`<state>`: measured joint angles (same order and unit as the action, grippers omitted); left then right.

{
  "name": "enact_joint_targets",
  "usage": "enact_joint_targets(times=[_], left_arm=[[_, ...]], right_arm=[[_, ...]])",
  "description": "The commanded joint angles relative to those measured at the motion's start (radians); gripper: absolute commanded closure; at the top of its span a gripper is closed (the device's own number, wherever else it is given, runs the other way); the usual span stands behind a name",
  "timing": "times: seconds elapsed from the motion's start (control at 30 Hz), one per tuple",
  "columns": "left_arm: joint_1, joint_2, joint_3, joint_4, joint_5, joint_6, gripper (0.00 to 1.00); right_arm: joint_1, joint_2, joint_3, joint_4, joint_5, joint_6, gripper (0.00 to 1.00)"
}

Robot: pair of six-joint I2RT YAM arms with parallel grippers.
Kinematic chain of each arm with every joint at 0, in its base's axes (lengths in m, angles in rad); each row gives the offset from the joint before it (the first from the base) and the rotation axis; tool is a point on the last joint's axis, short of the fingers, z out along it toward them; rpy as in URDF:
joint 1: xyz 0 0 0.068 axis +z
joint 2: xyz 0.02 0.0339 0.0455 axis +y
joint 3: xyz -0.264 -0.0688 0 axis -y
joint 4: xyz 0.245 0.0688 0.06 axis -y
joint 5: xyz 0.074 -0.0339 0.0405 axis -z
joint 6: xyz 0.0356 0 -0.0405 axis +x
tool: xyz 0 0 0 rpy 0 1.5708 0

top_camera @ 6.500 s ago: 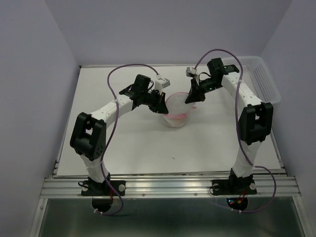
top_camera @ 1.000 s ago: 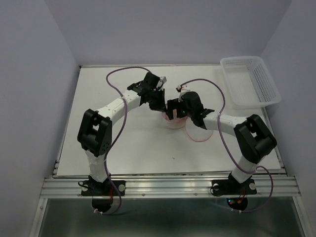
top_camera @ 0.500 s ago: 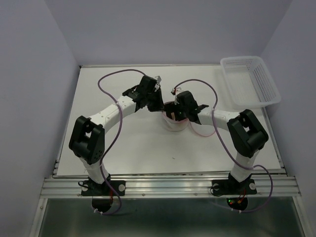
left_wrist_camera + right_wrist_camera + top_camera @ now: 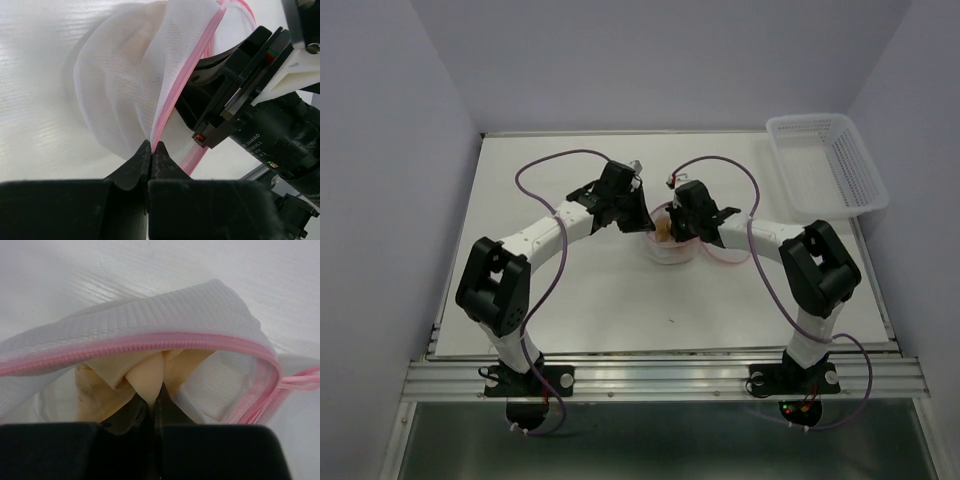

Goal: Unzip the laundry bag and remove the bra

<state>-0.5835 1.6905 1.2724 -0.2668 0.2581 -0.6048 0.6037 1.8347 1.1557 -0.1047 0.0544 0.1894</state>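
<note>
The laundry bag [image 4: 672,250] is a round white mesh pouch with a pink zipper rim, at the table's middle, and it stands open. My left gripper [image 4: 151,148] is shut on the pink rim of its upper half [image 4: 180,90] and holds that half up. My right gripper [image 4: 151,396] reaches inside the open pouch [image 4: 165,320] and is shut on a fold of the tan bra [image 4: 145,377]. The bra shows as a peach spot [image 4: 663,231] between the two grippers in the top view. Most of the bra lies inside the mesh.
A white lattice plastic basket [image 4: 823,168] stands at the table's back right corner. Both arms' purple cables [image 4: 545,165] loop above the table near the pouch. The right arm's body [image 4: 260,100] sits close against the pouch in the left wrist view.
My right gripper has gone into the open pouch and closed on the bra. My left arm has shifted slightly while holding the rim. The peach fabric now shows at the pouch's mouth.
</note>
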Motion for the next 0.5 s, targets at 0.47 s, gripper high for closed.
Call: enact_joint_targets(times=[0.47], left_arm=[[-0.007,-0.066,-0.088,0.055,-0.078,-0.093,1.00]], right_arm=[[0.008,-0.325,-0.132,0.329,-0.257,-0.001,0.97]])
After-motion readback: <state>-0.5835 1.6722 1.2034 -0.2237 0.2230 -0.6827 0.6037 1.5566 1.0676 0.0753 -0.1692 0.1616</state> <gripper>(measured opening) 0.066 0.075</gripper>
